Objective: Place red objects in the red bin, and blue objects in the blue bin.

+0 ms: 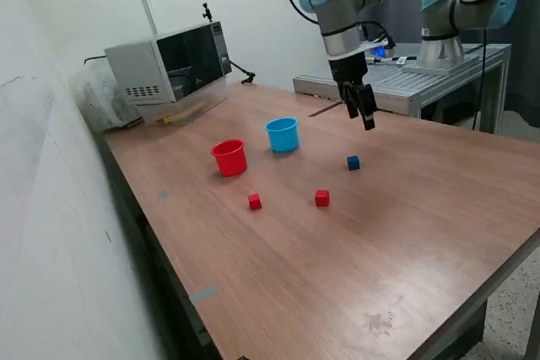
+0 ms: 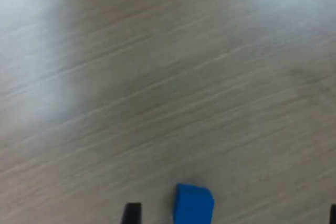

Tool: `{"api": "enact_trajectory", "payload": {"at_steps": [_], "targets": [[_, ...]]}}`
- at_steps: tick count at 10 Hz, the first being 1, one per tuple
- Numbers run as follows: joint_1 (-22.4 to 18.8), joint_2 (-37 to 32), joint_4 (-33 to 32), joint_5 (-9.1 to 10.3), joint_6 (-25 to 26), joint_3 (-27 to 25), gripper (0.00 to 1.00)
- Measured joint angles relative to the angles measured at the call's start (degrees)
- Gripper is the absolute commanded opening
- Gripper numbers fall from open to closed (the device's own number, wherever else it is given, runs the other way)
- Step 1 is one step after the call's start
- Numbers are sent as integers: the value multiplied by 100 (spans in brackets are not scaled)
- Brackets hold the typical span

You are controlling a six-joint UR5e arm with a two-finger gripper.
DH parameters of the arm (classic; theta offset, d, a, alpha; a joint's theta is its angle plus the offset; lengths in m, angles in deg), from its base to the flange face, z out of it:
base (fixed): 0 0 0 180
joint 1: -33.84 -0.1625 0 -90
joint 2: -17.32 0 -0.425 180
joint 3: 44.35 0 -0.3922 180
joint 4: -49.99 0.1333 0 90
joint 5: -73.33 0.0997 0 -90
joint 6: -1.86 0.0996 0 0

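My gripper (image 1: 369,118) hangs in the air above the wooden table (image 1: 405,233), behind and above a dark blue cube (image 1: 353,163). In the wrist view that blue cube (image 2: 193,203) lies on the wood between my spread fingertips (image 2: 131,213), nearer to one of them, and the gripper (image 2: 232,216) is open and empty. Two red cubes (image 1: 255,201) (image 1: 321,198) lie in front of the cups. The red cup (image 1: 229,158) and the light blue cup (image 1: 283,134) stand upright side by side. Only one blue cube shows.
A microwave (image 1: 173,69) stands at the table's far corner on the exterior view's left. A metal bench (image 1: 422,82) with a second arm (image 1: 472,6) stands behind. A wall runs along the exterior view's left.
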Motion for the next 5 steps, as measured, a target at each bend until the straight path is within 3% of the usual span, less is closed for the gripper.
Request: {"api": "enact_trajectory", "payload": {"at_steps": [5], "targets": [[53,688,-290,-18,193,95,100]]}}
